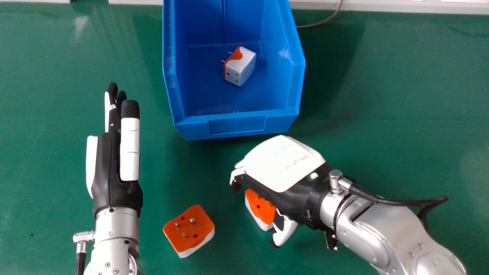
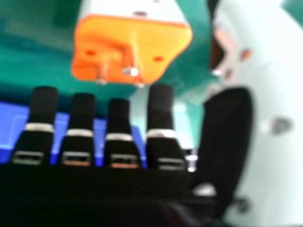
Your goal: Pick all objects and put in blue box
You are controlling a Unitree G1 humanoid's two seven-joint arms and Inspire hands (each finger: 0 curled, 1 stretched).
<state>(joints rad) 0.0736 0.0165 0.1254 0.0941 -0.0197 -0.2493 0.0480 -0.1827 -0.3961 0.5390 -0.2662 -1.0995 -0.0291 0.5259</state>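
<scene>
My right hand (image 1: 284,164) is over an orange and white plug adapter (image 1: 259,208), its palm partly covering it and its thumb at the adapter's near side. In the right hand view, an adapter (image 2: 130,45) shows its orange pin side beyond the fingertips of the open right hand (image 2: 118,137). A second orange and white adapter (image 1: 190,229) lies pins up on the table, between the two arms. Another adapter (image 1: 240,67) rests inside the blue box (image 1: 237,126). Over the table's left side is my left hand (image 1: 114,160), open with fingers straight and holding nothing.
The blue box stands at the back centre, its low front wall facing me. A grey cable (image 1: 321,23) runs behind its right side. Green table surface (image 1: 401,95) extends to the right of the box, and a pale edge (image 1: 382,7) borders the table at the back.
</scene>
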